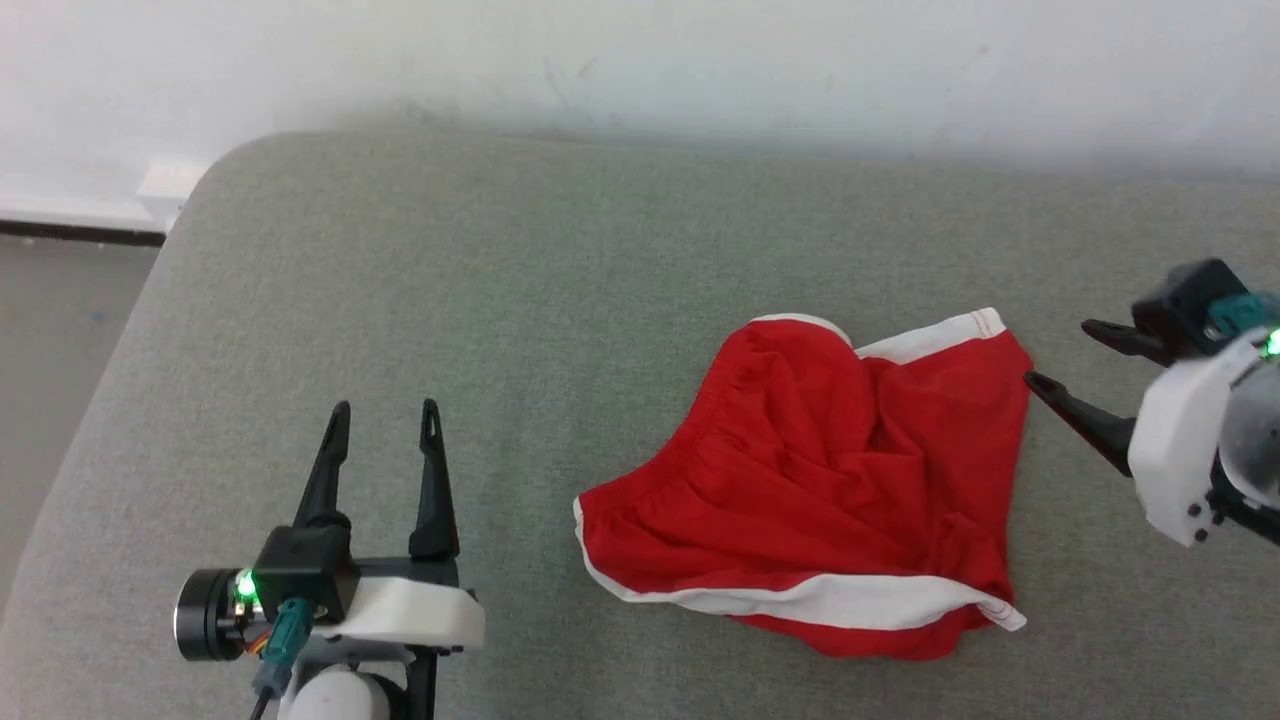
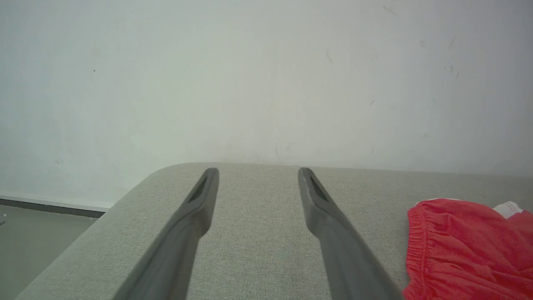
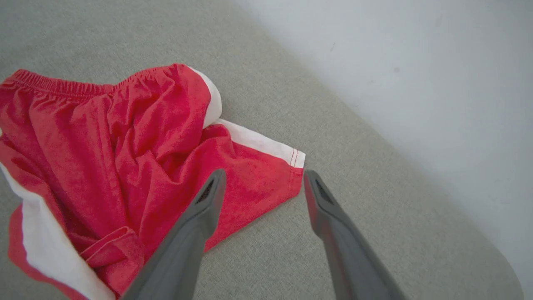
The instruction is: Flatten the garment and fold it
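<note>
right end effector (image 1: 1057,352) open beside the red shorts (image 1: 820,480), left end effector (image 1: 383,408) open too, i'd pinch the hem corner (image 1: 1000,328) low

The left end effector (image 1: 385,404) has two long, dark grey fingers (image 1: 432,480) tapering to slotted tips. They are set in a black block on a white moulded shell (image 1: 400,610), beside a black cylinder (image 1: 205,615), a green light (image 1: 243,585) and a teal connector (image 1: 290,630) with a dark cable (image 1: 268,690). The right end effector (image 1: 1057,350) has the same dark fingers, a white casing (image 1: 1175,440) with small dark screws (image 1: 1195,510), a teal plug (image 1: 1240,312) and a green lamp (image 1: 1273,345).
</note>
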### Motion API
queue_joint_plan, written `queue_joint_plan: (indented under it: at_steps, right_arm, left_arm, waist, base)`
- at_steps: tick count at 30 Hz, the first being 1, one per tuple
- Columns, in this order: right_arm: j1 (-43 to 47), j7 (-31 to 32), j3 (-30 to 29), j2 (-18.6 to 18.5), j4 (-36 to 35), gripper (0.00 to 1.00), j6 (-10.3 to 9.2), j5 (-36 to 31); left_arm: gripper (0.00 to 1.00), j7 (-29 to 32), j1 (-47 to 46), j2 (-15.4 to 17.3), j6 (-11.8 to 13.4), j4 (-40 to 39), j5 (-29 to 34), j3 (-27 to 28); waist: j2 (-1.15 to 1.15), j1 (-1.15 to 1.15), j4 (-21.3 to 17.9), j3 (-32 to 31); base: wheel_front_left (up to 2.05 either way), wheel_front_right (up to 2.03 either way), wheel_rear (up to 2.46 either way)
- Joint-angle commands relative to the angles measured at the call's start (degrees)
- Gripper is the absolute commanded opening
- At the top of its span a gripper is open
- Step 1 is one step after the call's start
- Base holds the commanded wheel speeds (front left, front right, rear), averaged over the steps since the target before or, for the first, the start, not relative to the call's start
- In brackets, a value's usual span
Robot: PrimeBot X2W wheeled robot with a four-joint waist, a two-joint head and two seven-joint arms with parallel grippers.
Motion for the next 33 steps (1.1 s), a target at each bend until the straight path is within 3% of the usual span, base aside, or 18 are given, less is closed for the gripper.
queue_joint_plan:
  at_steps: [1,8,18,20,27,33]
  right_arm:
    - [-2.7,3.9,1.5,1.1,1.6,1.00,-0.12,2.3]
    - [-12.8,14.5,9.2,6.1,12.2,1.00,-0.12,7.0]
    - [-13.9,14.3,23.9,11.0,22.6,1.00,-0.12,11.7]
    - [-15.0,12.1,26.1,10.6,22.7,0.00,-0.12,11.6]
    - [-25.5,-1.7,24.7,9.6,23.8,0.00,-0.12,11.2]
    - [-33.4,-8.4,22.4,12.8,29.1,0.00,-0.12,10.2]
  left_arm:
    - [1.00,-0.3,-1.4,-0.1,-0.2,-0.2,0.4,-0.3]
    - [1.00,-0.3,-4.6,-0.1,0.8,-0.3,-1.3,-2.9]
    - [1.00,-0.3,-6.6,-0.1,2.4,0.2,-2.7,-4.9]
    - [1.00,-0.3,-6.5,-0.1,2.5,0.3,-2.6,-4.9]
    - [1.00,-0.3,-6.4,-0.1,2.0,0.4,-1.9,-4.4]
    - [1.00,-0.3,-7.8,-0.1,2.0,-0.2,-2.5,-5.7]
  waist:
    - [0.00,0.00,1.7,2.2]
    - [0.00,0.00,5.2,7.4]
    - [0.00,0.00,8.1,9.8]
    - [0.00,0.00,8.1,9.5]
    - [0.00,0.00,7.5,7.9]
    - [0.00,0.00,8.8,9.6]
  base:
    - [0.00,0.00,0.00]
    - [0.00,0.00,0.00]
    - [0.00,0.00,0.00]
    - [0.00,0.00,0.00]
    - [0.00,0.00,0.00]
    - [0.00,0.00,0.00]
